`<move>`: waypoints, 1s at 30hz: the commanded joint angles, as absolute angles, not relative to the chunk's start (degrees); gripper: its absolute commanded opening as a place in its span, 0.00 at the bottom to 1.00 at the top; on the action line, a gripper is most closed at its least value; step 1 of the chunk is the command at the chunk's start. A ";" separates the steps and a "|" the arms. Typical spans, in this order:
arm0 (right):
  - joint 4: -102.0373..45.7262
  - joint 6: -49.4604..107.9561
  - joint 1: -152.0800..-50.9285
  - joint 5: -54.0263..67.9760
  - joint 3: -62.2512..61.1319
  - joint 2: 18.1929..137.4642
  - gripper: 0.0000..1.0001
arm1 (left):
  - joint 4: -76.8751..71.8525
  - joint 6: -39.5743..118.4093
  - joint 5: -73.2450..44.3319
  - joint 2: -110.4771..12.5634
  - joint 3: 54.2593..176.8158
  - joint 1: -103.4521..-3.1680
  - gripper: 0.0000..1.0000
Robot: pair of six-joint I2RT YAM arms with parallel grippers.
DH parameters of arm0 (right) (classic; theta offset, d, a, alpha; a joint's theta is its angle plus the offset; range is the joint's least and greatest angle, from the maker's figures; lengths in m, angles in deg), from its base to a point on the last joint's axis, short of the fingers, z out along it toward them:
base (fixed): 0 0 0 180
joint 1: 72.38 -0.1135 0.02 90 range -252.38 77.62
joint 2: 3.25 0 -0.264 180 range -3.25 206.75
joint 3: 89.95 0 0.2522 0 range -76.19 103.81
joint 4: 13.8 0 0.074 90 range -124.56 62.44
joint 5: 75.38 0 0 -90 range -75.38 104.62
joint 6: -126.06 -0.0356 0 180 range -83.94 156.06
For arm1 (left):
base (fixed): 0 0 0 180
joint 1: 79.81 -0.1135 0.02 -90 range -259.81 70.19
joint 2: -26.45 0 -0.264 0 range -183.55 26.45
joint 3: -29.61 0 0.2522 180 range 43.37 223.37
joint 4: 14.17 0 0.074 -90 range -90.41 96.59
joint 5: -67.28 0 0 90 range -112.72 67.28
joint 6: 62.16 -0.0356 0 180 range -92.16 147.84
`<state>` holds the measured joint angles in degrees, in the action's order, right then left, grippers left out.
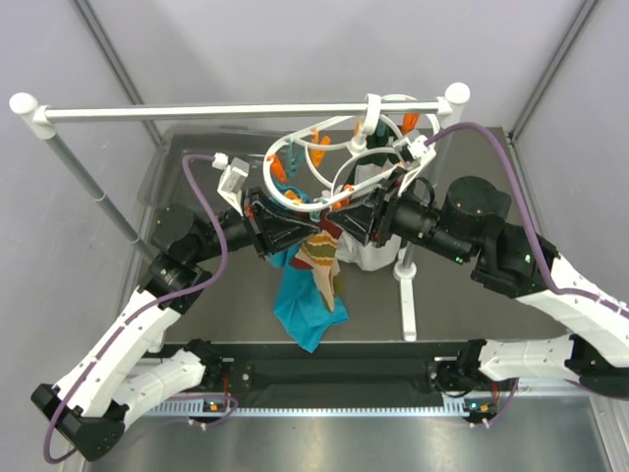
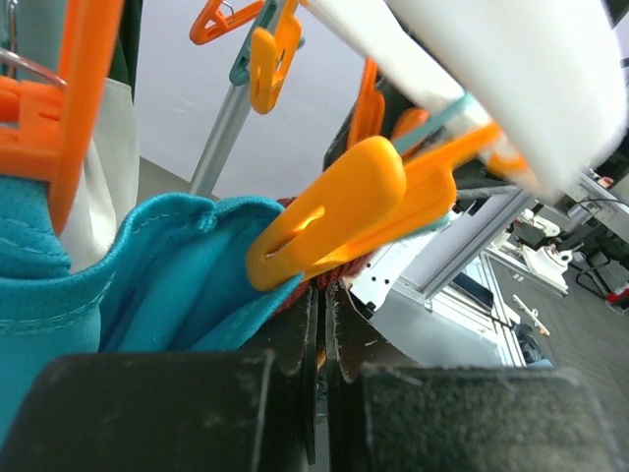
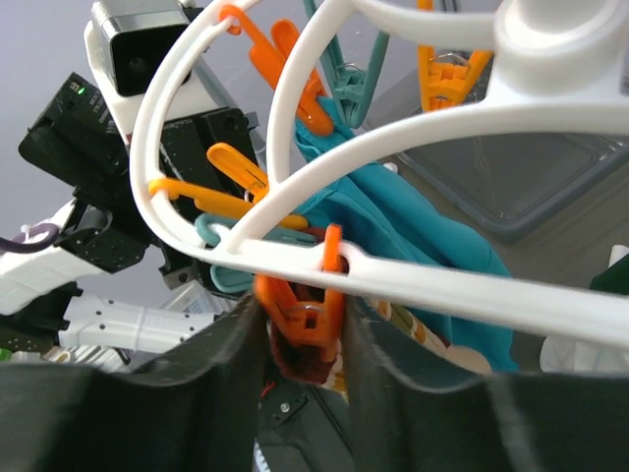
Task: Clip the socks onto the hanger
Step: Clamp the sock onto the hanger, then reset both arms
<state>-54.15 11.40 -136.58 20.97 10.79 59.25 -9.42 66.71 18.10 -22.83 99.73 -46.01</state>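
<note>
The white ring hanger (image 1: 338, 169) hangs from the rail, and both grippers meet under it. A tan striped sock (image 1: 321, 258) with a dark red part hangs between them, in front of the teal cloth (image 1: 300, 307). My left gripper (image 1: 293, 228) is shut on the sock's dark red edge (image 2: 330, 279), just below an orange clip (image 2: 344, 214). My right gripper (image 3: 300, 317) is opening around an orange clip (image 3: 307, 313) on the hanger bar (image 3: 423, 285). The dark red sock fabric (image 3: 303, 362) sits under that clip. The hanger rim shows blurred in the left wrist view (image 2: 511, 69).
The long white rail (image 1: 197, 111) on poles spans the back, with its right stand foot (image 1: 406, 300) on the dark tray. A white cloth (image 1: 375, 256) hangs behind the right gripper. Several other orange and teal clips (image 3: 256, 44) dangle from the hanger.
</note>
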 commanded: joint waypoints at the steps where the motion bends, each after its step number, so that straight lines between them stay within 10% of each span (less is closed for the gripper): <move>1: -61.49 10.66 -136.71 18.31 8.71 59.42 0.39 | -14.03 67.04 17.10 -22.86 100.23 -45.80 0.00; 13: -64.56 11.01 -136.71 19.71 10.11 57.57 0.85 | -10.08 65.54 20.25 -22.59 99.18 -45.80 0.57; 18: -70.00 12.51 -136.71 20.85 11.17 55.90 0.99 | -5.78 63.44 21.75 -21.28 98.92 -45.80 0.56; 30: -77.31 9.00 -136.71 27.18 1.25 43.43 1.00 | 25.12 57.02 11.34 -11.18 101.37 -45.80 0.49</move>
